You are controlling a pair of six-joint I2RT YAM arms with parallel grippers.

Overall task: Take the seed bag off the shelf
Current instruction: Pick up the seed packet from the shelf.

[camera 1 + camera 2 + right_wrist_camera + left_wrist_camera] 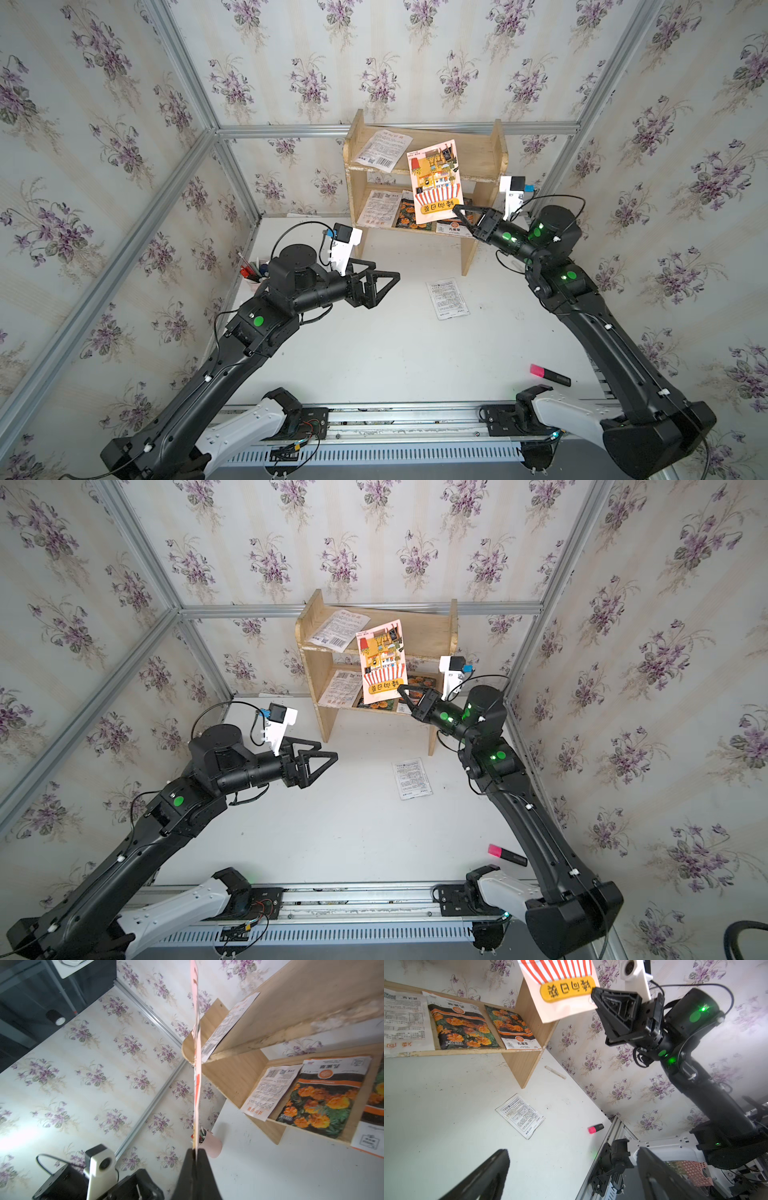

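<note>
The seed bag (436, 178) (382, 658) is a pink and orange packet with a red-striped awning and a yellow label. It hangs in the air in front of the light wooden shelf (478, 153) (428, 633). My right gripper (459, 210) (402, 688) is shut on its lower edge. In the right wrist view the seed bag (196, 1064) shows edge-on, rising from the right gripper (195, 1151). My left gripper (386, 270) (328, 749) (573, 1151) hovers open over the table, in front of the shelf's left part, with nothing between its fingers.
A white packet (382, 149) lies on the shelf's top tier. Marigold packets (409, 212) and a white one fill the lower tier. Another white packet (446, 298) lies on the table before the shelf. A pink highlighter (548, 374) lies near the right arm. A pen cup (253, 274) stands at the left wall.
</note>
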